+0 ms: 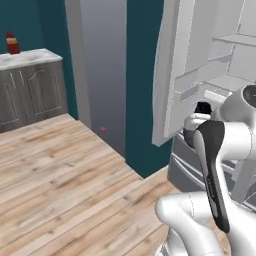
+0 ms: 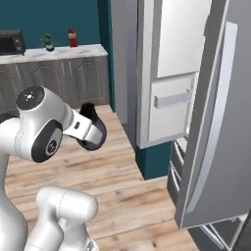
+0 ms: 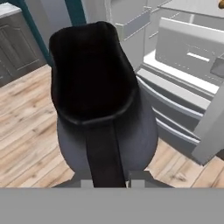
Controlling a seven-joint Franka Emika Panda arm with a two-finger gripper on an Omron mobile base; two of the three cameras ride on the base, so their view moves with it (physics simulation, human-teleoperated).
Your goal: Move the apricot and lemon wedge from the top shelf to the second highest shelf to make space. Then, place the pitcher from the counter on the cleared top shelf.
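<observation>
The fingers [image 3: 106,183] are closed on the glossy dark grey, round-bellied pitcher [image 3: 103,109] (gripped at its handle). It hangs above the wooden floor [image 3: 26,131], near the open white fridge [image 3: 183,57].

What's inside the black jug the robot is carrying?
The pitcher fills the hand view, held by the tool at its handle. Its open mouth is plain black inside; nothing can be made out in there. The bottom is too dark to see.

Even, bright rendered light, shadows faint; a soft sheen streaks the fridge door [image 2: 215,122], and all views look slightly soft and low-resolution.
</observation>
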